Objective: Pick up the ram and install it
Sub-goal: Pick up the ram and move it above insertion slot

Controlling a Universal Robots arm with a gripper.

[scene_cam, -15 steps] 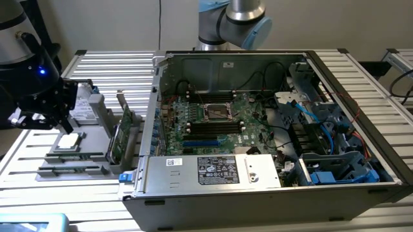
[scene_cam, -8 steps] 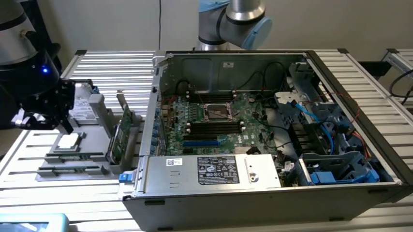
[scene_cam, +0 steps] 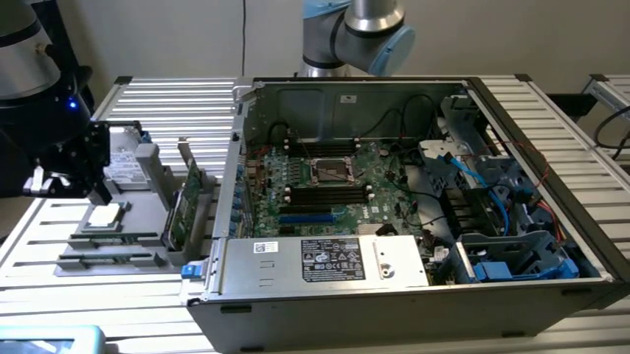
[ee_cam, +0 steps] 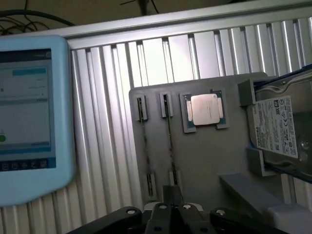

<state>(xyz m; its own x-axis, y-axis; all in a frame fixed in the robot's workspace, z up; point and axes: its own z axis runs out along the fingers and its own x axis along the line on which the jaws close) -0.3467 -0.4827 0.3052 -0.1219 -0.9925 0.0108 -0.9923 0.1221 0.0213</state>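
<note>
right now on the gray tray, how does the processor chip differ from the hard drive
The processor chip is small and square; the hard drive is far larger and oblong. The chip's top is plain silver with a green rim; the hard drive carries a white printed label. Both sit in holders on the gray tray.

Arm (scene_cam: 352, 33): silver tube sections are being joined by rounded joints capped in light blue. A small blue light (scene_cam: 71, 104) is being shown on the black wrist housing. Gripper (ee_cam: 172, 197): black, angular linkage is being fastened by bright round screws (ee_cam: 130, 211).
</note>
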